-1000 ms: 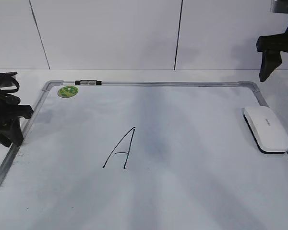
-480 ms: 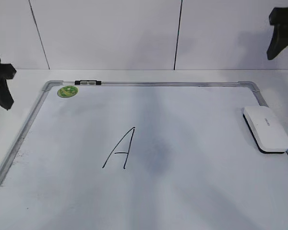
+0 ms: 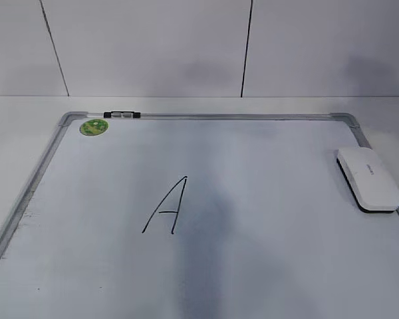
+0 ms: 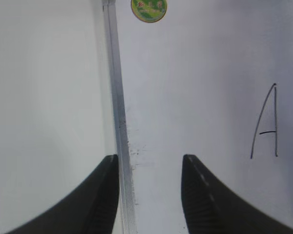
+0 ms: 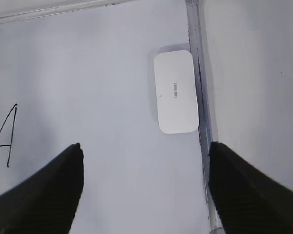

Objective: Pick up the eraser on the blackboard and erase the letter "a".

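Both grippers, left (image 4: 149,168) and right (image 5: 144,151), are cut off, jaws spread, empty; the smooth rounded eraser (image 5: 175,92) lies ahead, its lettering possibly "deli".

light: bright, even | shadows: soft grey band lower centre of blackboard (image 3: 266,199) | focus: wrist-view fingers blurred at bottom edge

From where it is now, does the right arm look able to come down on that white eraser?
Probably yes. The right gripper hangs above the board with its jaws wide open and empty, and the eraser lies flat by the blackboard's right frame with nothing on top of it. The frame beside it may crowd one jaw.
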You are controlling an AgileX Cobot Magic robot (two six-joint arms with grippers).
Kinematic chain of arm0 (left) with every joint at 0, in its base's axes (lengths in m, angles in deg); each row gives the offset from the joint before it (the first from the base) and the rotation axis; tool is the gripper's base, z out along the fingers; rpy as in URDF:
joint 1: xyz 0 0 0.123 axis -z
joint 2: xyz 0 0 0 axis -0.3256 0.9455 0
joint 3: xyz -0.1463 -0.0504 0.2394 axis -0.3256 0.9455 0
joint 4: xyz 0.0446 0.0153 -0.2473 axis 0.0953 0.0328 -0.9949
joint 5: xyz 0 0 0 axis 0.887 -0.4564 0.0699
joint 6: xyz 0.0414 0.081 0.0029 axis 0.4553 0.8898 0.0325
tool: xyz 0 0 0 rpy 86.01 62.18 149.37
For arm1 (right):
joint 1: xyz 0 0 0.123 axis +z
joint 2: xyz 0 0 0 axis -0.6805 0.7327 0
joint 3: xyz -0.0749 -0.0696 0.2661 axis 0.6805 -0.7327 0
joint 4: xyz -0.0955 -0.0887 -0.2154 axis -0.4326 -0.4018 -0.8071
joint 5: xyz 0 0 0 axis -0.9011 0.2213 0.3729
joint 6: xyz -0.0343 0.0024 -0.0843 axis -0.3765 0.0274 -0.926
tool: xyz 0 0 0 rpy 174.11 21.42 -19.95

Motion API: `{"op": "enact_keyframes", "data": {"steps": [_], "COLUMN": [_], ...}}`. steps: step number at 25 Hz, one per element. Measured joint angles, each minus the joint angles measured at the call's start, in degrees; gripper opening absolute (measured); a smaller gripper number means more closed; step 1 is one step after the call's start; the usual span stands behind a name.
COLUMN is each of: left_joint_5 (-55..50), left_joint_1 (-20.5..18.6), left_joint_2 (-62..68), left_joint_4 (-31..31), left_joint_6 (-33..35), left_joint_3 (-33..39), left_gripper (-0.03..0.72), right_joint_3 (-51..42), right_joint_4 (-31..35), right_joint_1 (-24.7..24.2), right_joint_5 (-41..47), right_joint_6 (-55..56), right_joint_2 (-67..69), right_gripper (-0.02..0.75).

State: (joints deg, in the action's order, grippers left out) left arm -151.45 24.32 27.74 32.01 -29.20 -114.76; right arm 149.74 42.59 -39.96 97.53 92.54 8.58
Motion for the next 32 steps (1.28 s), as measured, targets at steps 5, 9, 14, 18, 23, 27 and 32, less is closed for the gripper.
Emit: {"op": "enact_keyframes", "data": {"steps": [5,9,14,18,23,27,32], "left_joint_5": [-3.1,-6.7,-7.76,-8.36,-8.68,-8.76,-9.03], "left_joint_1": [2.05,2.08,2.46,3.39,3.99,5.42,6.39], "left_joint_2": [-7.17,-12.68,-19.22,-25.76,-35.45,-43.25,-52.83], "left_joint_4": [0.0,1.11,1.73,0.92,-0.25,-0.48,-0.48], "left_joint_6": [-0.05,-0.14,-0.27,-0.61,-0.73,-0.82,-0.82], "left_joint_3": [0.0,0.0,0.36,3.19,10.72,18.06,26.69], "left_gripper": [0.32,0.32,0.32,0.32,0.32,0.32,0.32], "right_joint_3": [-7.04,-12.15,-17.72,-21.42,-24.25,-26.82,-32.21], "right_joint_4": [0.12,0.12,0.23,0.84,0.84,0.84,0.84], "right_joint_1": [0.0,0.0,0.0,0.0,0.0,0.0,0.0], "right_joint_5": [0.31,0.54,0.92,1.14,1.25,1.35,1.35], "right_joint_6": [0.0,0.0,0.0,0.0,0.0,-1.31,-2.09], "right_joint_2": [-13.32,-23.41,-33.88,-39.47,-45.46,-50.06,-56.16], "right_gripper": [0.632,0.623,0.614,0.603,0.597,0.595,0.594]}}
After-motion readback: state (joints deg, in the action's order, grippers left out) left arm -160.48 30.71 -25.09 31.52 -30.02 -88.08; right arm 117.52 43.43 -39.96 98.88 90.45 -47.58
